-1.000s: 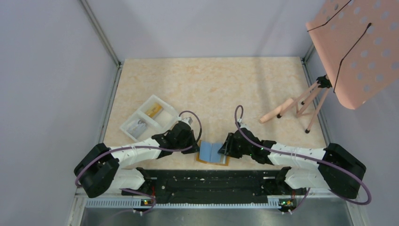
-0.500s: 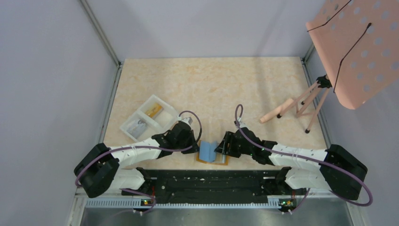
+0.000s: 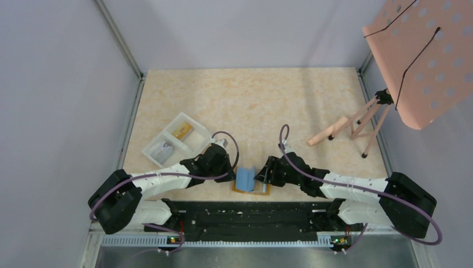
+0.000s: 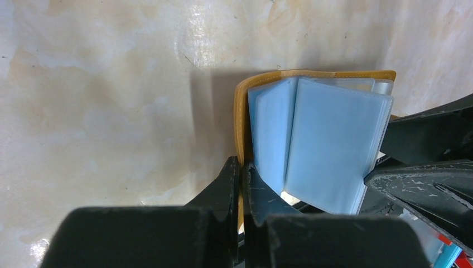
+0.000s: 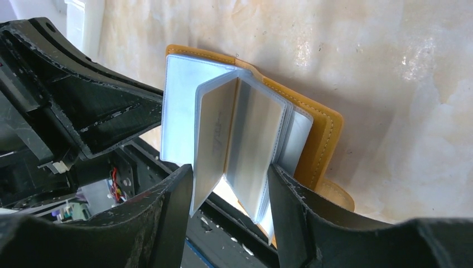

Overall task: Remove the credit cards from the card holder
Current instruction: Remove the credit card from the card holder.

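- The card holder (image 3: 246, 191) lies open at 6 o'clock on the tabletop (image 3: 251, 100), right at the near edge between the two arms.
- The left end effector (image 4: 241, 167) sits at the holder's 9 o'clock. Its fingers are together, clamped on the edge of the orange cover, pinning it down.
- The right end effector (image 5: 231, 178) is at the holder's 3 o'clock. The plastic sleeves (image 3: 244, 178), which lay flat a second ago, now stand up and fan out like pages.
- Its fingers are apart and straddle the raised sleeves. Whether they touch a sleeve cannot be told.
- This looks like leafing through the holder to expose a pocket, not yet a pull.
- A whitish card (image 5: 215, 134) shows inside one upright sleeve. A light blue card (image 4: 329, 145) seems to sit in the sleeve facing the left wrist camera. Both are inside the holder, so none of the removal is done.
- For the next step, the right fingers would probably need to close on one card's free edge rather than on the whole bundle.
- A white tray (image 3: 167, 134) stands well apart at the holder's 10 o'clock.
- A pink stand (image 3: 424, 61) is far off at 2 o'clock.
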Controlling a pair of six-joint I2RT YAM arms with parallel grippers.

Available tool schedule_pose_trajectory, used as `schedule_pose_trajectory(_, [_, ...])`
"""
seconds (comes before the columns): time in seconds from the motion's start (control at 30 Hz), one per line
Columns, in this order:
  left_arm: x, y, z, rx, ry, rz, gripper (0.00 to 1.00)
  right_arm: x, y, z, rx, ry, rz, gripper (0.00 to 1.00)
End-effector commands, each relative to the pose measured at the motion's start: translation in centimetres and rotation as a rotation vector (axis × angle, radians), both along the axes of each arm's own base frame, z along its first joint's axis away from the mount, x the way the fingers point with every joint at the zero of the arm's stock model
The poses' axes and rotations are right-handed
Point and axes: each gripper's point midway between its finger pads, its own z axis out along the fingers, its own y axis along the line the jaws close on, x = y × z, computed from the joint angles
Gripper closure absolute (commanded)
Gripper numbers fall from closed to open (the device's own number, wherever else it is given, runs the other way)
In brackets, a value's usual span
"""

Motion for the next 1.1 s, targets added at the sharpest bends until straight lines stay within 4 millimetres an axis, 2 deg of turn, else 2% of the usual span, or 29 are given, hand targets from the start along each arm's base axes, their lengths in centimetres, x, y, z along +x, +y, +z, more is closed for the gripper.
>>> schedule_pose_trajectory(0.0, [0.4, -1.3, 0.9, -0.051, -0.016, -0.015, 1.0, 0.5, 2.0, 3.3, 0.143, -0.072, 0.026, 0.49])
schedule_pose_trajectory(0.07, [0.3, -1.3, 0.9, -0.052, -0.017, -0.015, 1.0, 0.5, 2.1, 3.5, 0.154, -0.076, 0.029, 0.42])
schedule_pose_trajectory(0.17, [0.3, -1.2, 0.9, -0.051, -0.017, -0.012, 1.0, 0.5, 2.1, 3.7, 0.167, -0.085, 0.031, 0.36])
schedule_pose_trajectory(0.33, [0.3, -1.2, 0.9, -0.051, -0.019, -0.011, 1.0, 0.5, 2.1, 3.8, 0.169, -0.089, 0.028, 0.36])
schedule_pose_trajectory(0.4, [0.3, -1.2, 1.0, -0.052, -0.019, -0.011, 1.0, 0.5, 1.9, 3.7, 0.167, -0.091, 0.023, 0.4])
schedule_pose_trajectory(0.57, [0.3, -1.2, 1.1, -0.052, -0.018, -0.013, 1.0, 0.7, 1.1, 2.5, 0.093, -0.073, -0.001, 0.64])
schedule_pose_trajectory(0.67, [0.5, -0.9, 1.4, -0.034, -0.026, -0.002, 0.99, 0.7, 0.5, 1.5, 0.022, -0.055, -0.006, 0.68])
schedule_pose_trajectory(0.83, [0.9, -0.1, 2.5, -0.002, -0.056, 0.019, 0.93, 1.6, -2.3, 0.1, -0.171, -0.059, -0.068, 0.7])
schedule_pose_trajectory(0.93, [1.0, 0.2, 2.9, 0.015, -0.056, 0.026, 0.86, 1.9, -2.9, 1.2, -0.206, -0.083, -0.076, 0.7])
schedule_pose_trajectory(1.07, [1.2, 1.1, 3.5, 0.055, -0.061, 0.053, 0.75, 1.9, -2.4, 3.8, -0.167, -0.115, -0.056, 0.7])
